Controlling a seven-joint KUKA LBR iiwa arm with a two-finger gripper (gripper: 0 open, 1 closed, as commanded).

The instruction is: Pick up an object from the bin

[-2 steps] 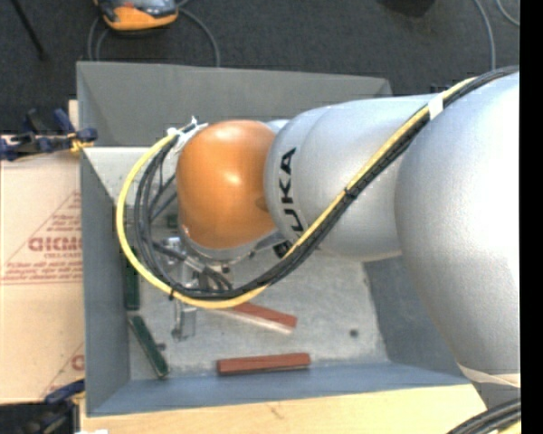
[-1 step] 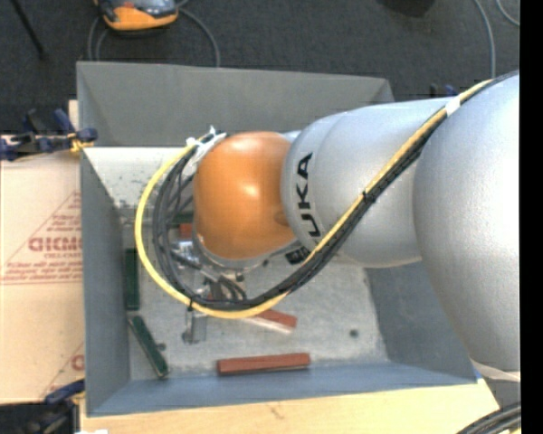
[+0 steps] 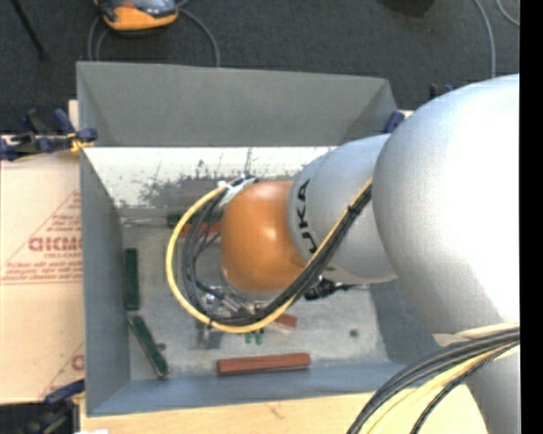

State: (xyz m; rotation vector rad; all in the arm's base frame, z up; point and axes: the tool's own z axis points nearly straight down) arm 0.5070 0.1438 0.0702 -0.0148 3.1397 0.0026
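The arm is reaching into the grey metal bin [image 3: 104, 242] from the right, and its broad silver-white links are covering the bin's right half. The orange wrist cover [image 3: 258, 238] is hanging over the middle of the floor, with a yellow cable [image 3: 174, 242] looping round its left side and passing beneath it. Under the cover, the tool [image 3: 217, 322] is pointing down at the front-middle part of the floor. The cover and cables are hiding its working end, so I cannot tell whether it is apart or together, or whether anything is sitting in it.

Nearest to the tool, a small green piece [image 3: 253, 337] is lying just to its right on the bin floor, partly under the cable loop. A small orange-red piece [image 3: 286, 321] is lying a little farther right, peeking out from under the arm. Whether the tool is touching either one is not clear.

The other things are lying apart from it. A long reddish-brown bar [image 3: 263, 363] is resting flat along the front wall. A dark green bar [image 3: 150, 345] is lying at a slant in the front-left corner. A second green bar [image 3: 131, 278] is lying against the left wall, running front to back.
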